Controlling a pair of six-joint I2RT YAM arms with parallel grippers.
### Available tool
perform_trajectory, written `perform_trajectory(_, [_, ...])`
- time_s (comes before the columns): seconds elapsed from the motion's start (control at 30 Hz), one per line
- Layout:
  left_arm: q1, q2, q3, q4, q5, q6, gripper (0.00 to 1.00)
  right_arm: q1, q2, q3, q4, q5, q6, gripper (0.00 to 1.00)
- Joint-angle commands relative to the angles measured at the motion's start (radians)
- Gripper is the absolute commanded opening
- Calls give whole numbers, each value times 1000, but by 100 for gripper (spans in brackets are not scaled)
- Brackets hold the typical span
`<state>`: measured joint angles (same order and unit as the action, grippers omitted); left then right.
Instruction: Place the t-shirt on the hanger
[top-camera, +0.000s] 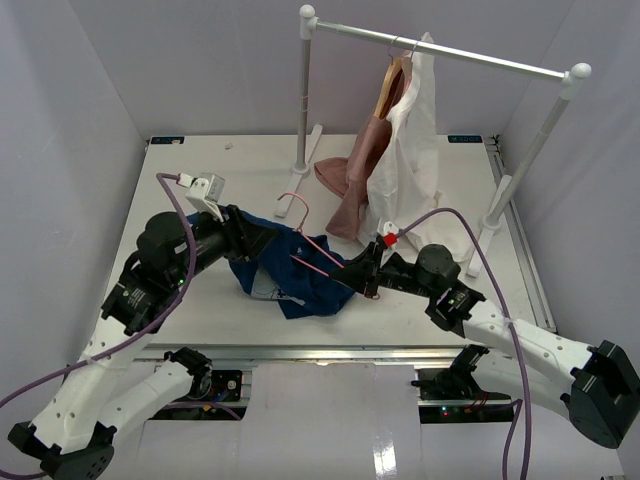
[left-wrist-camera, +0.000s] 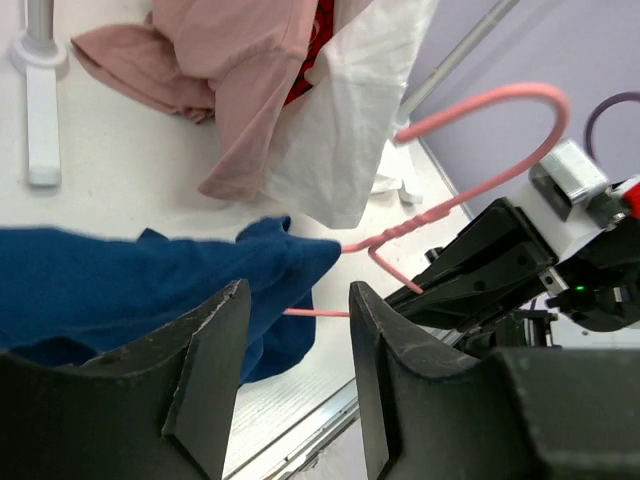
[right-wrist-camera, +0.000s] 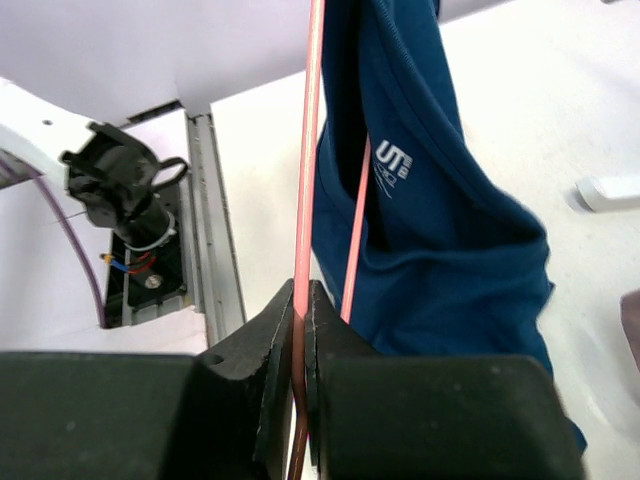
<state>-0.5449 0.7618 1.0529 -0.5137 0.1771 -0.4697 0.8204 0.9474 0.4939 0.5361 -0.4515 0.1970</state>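
The navy t-shirt (top-camera: 290, 278) hangs bunched above the table with part of the pink hanger (top-camera: 318, 250) inside it; the hook (top-camera: 292, 201) sticks out toward the back. In the left wrist view the t-shirt (left-wrist-camera: 110, 290) hangs just beyond my left gripper (left-wrist-camera: 297, 300), whose jaws stand open with nothing between them. The hanger (left-wrist-camera: 470, 190) runs right toward the other arm. My right gripper (right-wrist-camera: 303, 292) is shut on the hanger wire (right-wrist-camera: 310, 150), right beside the t-shirt (right-wrist-camera: 430, 220). From above, the left gripper (top-camera: 268, 240) meets the shirt's left side and the right gripper (top-camera: 356, 272) its right side.
A white garment rack (top-camera: 440, 50) stands at the back right. A dusty-pink garment (top-camera: 358, 185) and a white one (top-camera: 410, 160) hang there from a wooden hanger (top-camera: 392, 85). Its feet (top-camera: 300, 160) rest on the table. The table's front rail (right-wrist-camera: 215, 230) lies well clear of the right gripper.
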Motion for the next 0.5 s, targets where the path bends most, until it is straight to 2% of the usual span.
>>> perform_trajectory(0.0, [2,-1,129,-157,19,165,58,8,-36,-15,198,-70,4,8])
perform_trajectory(0.2, [2,-15,153,-175,46,473,59,8,-62,-54,198,-104,5,8])
perform_trajectory(0.47, [2,-6,90,-207,331,866,60,6,-56,4,84,-219,-45,8])
